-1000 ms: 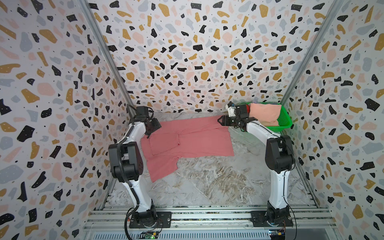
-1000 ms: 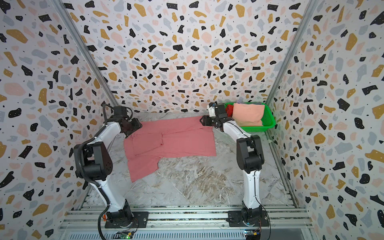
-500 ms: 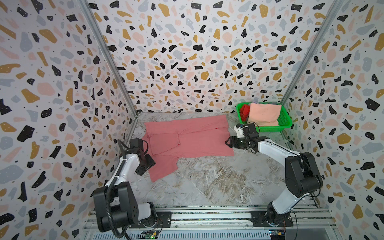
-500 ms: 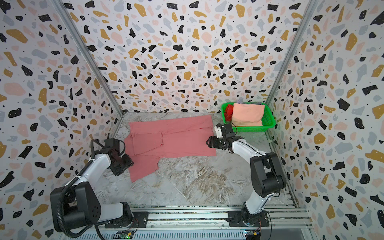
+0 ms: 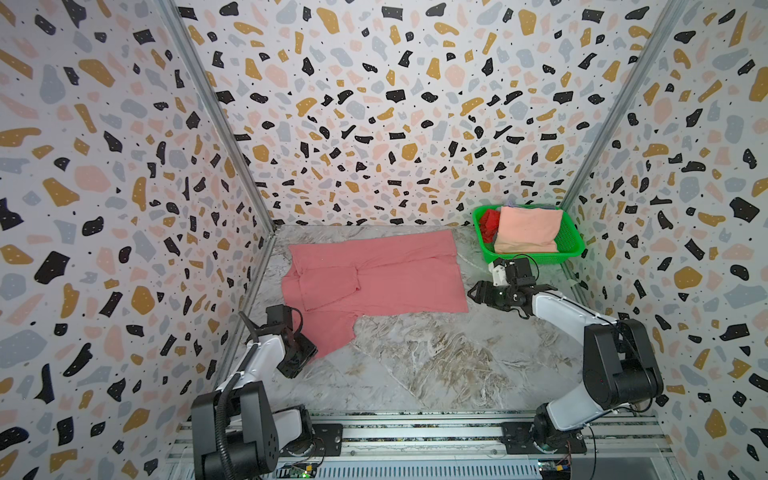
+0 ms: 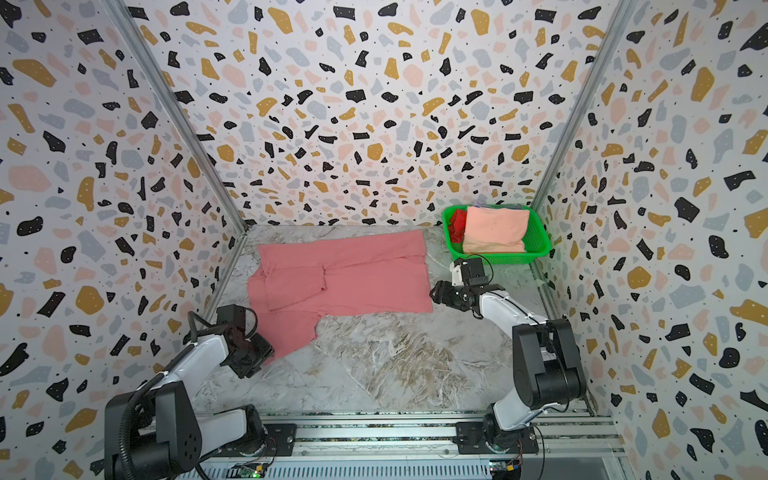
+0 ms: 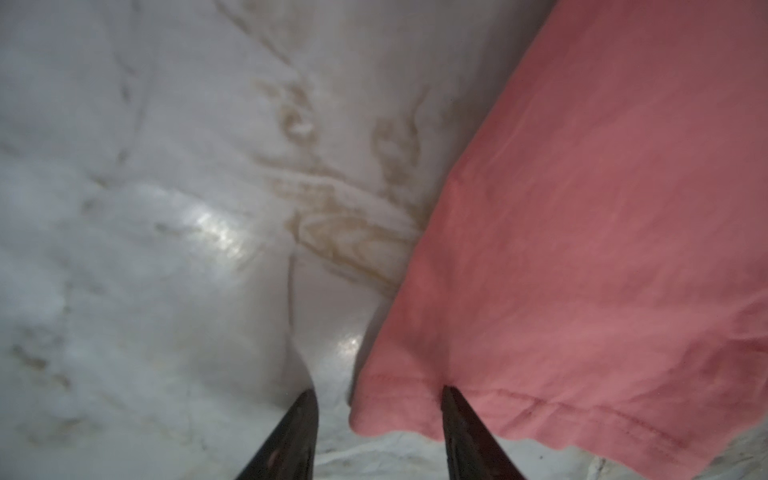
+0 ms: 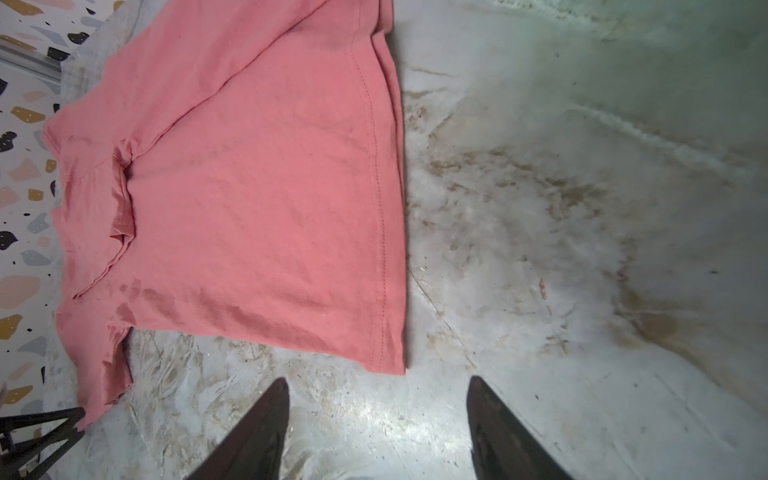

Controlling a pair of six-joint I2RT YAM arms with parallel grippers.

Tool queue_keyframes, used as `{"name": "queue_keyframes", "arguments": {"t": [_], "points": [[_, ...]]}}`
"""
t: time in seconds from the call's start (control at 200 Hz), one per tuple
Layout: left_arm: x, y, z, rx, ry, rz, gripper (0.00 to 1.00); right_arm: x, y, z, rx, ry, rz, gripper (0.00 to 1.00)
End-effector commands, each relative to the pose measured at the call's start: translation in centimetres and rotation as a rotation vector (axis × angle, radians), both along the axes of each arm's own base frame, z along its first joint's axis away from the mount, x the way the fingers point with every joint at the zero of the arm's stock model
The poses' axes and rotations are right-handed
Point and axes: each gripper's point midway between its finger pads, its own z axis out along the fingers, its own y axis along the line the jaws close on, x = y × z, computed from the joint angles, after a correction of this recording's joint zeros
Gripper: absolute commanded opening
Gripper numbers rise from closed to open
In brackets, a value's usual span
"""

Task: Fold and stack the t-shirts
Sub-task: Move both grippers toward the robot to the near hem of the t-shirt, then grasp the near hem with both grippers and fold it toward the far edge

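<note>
Marbled grey tabletop bears a dusty rose-pink cloth t-shirt; left gripper gapes astride its hem corner, right gripper gapes beside another corner. Green plastic mesh basket holds pale peach t-shirt, bright red t-shirt.

A flat t-shirt is lying on the table toward 11 o'clock; a basket is standing at 2 o'clock.
In the basket a folded t-shirt is sitting with another t-shirt at its 9 o'clock; the left gripper is sitting at the flat t-shirt's 7 o'clock corner, the right gripper beside its 4 o'clock corner.
</note>
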Motion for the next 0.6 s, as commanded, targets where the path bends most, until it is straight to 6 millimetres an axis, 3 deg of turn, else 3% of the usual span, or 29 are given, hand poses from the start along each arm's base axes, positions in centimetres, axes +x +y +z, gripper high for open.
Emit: {"name": "queue_keyframes", "arguments": {"t": [0.0,0.29,0.456,0.596], "points": [[1.3,0.3,-0.4,0.009,-0.017,-0.018,0.48,-0.3,-0.1,0.0,-0.004,0.001,-0.002,0.68],[-0.2,-0.5,-0.9,-0.025,0.045,-0.037,0.25,-0.4,-0.2,-1.2,-0.009,0.075,-0.023,0.69],[-0.9,-1.3,-1.1,-0.064,0.039,-0.027,0.00,-1.1,0.6,-3.0,0.004,0.132,-0.013,0.70],[0.9,-1.0,0.1,-0.059,-0.019,-0.034,0.00,-0.6,1.9,-4.2,0.035,0.156,0.014,0.70]]}}
